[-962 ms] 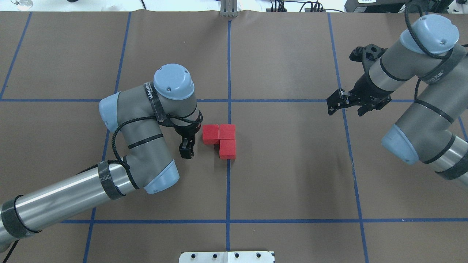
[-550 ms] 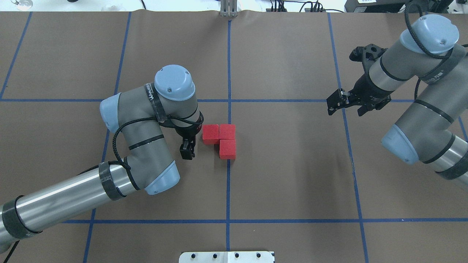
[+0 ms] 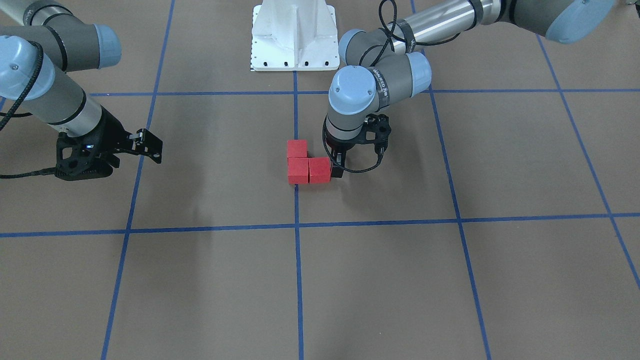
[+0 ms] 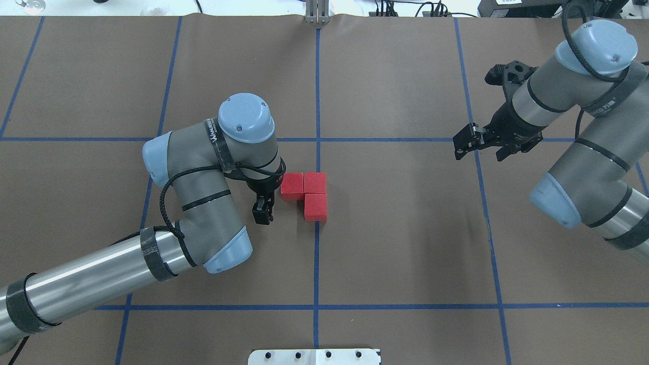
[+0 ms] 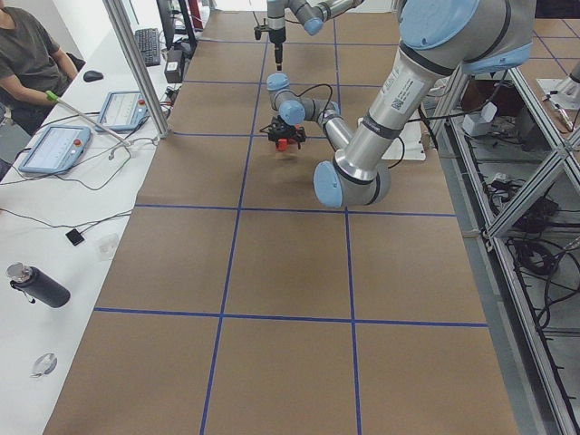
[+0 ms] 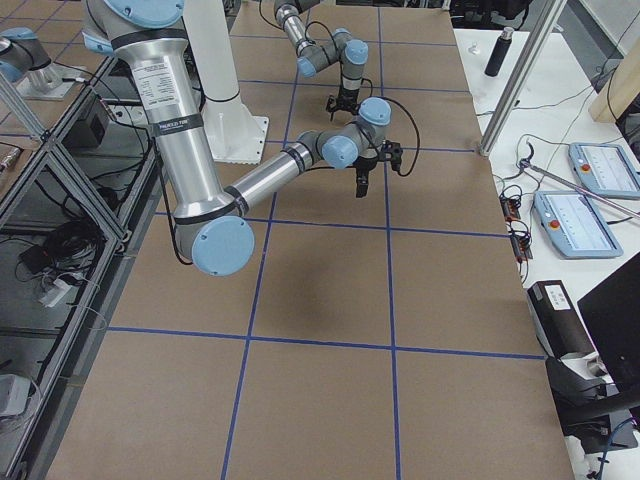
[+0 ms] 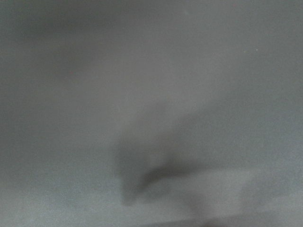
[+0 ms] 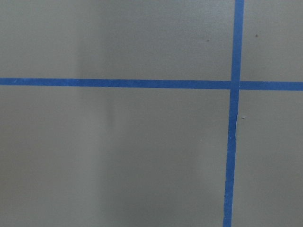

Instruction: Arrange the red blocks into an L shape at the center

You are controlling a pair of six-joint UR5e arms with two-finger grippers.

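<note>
Three red blocks lie touching in an L on the central blue tape line [image 4: 316, 253]: one on the left [image 4: 292, 185], one at the corner [image 4: 315, 182], one nearer the robot [image 4: 315, 207]. They also show in the front view [image 3: 309, 167] and, small, in the exterior left view [image 5: 283, 143]. My left gripper [image 4: 262, 213] hangs low just left of the left block, its narrow tip [image 3: 336, 171] close beside it; it is open and empty. My right gripper [image 4: 479, 151] is open and empty far to the right, above a tape crossing. The left wrist view is a grey blur.
The white robot base plate [image 4: 314, 356] sits at the near edge, also in the front view [image 3: 294, 35]. The brown surface carries a blue tape grid. An operator and tablets sit beyond the far edge [image 5: 27, 54].
My left arm has shifted slightly right and toward the robot, its tip coming a little closer to the blocks. The blocks and the right arm have not moved.
</note>
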